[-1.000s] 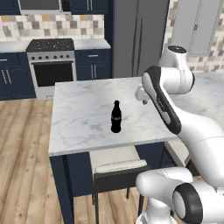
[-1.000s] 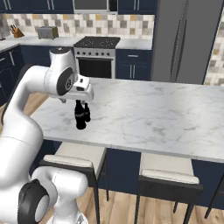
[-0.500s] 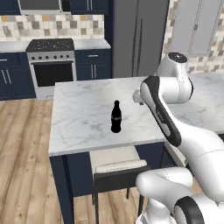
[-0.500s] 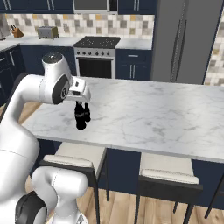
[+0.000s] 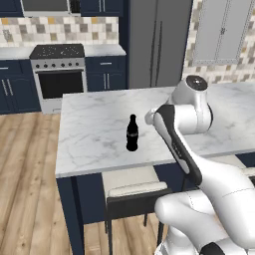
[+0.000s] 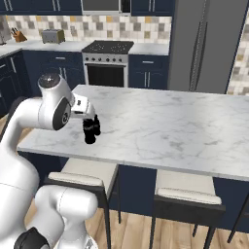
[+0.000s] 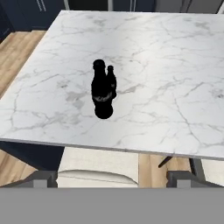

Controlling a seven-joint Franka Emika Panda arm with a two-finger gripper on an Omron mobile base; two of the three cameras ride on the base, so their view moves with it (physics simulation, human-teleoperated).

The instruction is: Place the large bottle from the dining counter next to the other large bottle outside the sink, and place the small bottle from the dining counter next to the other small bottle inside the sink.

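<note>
The large bottle (image 7: 101,94) — tall, all black, cola-shaped with a narrow neck — stands upright on the dining counter (image 7: 175,78), ahead of the gripper (image 7: 112,177) and well apart from it. The small bottle (image 7: 111,81) stands just behind it, touching or nearly so — hard to tell. The gripper's jaws are spread wide, holding nothing.

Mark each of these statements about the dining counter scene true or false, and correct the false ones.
1. The large bottle stands upright on the dining counter. True.
2. The small bottle lies on its side. False: it stands upright, close beside the large bottle.
3. The gripper has its jaws closed on the large bottle. False: the jaws are open and hold nothing.
4. A stool stands at the counter's near edge. True.
5. The stove stands against the far wall. True.
</note>
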